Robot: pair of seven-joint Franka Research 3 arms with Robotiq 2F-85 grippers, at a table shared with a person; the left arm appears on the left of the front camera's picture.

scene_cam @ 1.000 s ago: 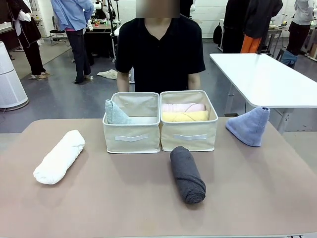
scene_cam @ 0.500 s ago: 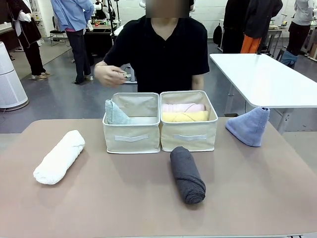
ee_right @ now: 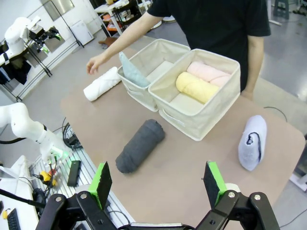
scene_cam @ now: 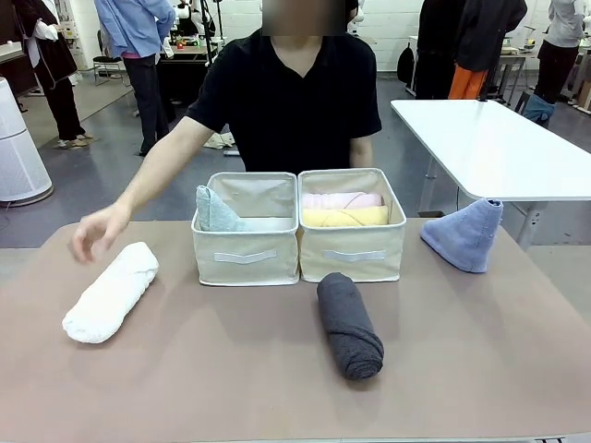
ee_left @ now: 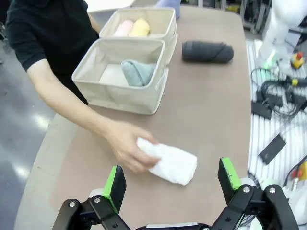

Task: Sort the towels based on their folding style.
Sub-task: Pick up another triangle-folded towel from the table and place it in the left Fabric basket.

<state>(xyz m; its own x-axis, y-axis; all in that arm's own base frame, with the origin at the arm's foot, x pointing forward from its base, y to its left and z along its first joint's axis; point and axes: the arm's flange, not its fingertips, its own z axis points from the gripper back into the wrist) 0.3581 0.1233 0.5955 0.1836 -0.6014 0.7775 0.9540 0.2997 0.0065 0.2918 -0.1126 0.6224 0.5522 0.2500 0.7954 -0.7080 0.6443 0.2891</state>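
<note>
On the table, left of the bins, the white towel is being seen lying slantwise. Its far end is being reached for by the person's hand, which is nearer than the left gripper. That gripper is being held above the towel, jaws wide apart. The right gripper is being held wide apart too, empty.

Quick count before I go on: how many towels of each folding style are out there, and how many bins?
Rolled towels: 4 (white towel, dark grey towel, yellow towel, pink towel)
Cone-folded towels: 2 (grey-green towel, blue towel)
Bins: 2 (left bin, right bin)
Total: 6 towels, 2 bins
</note>
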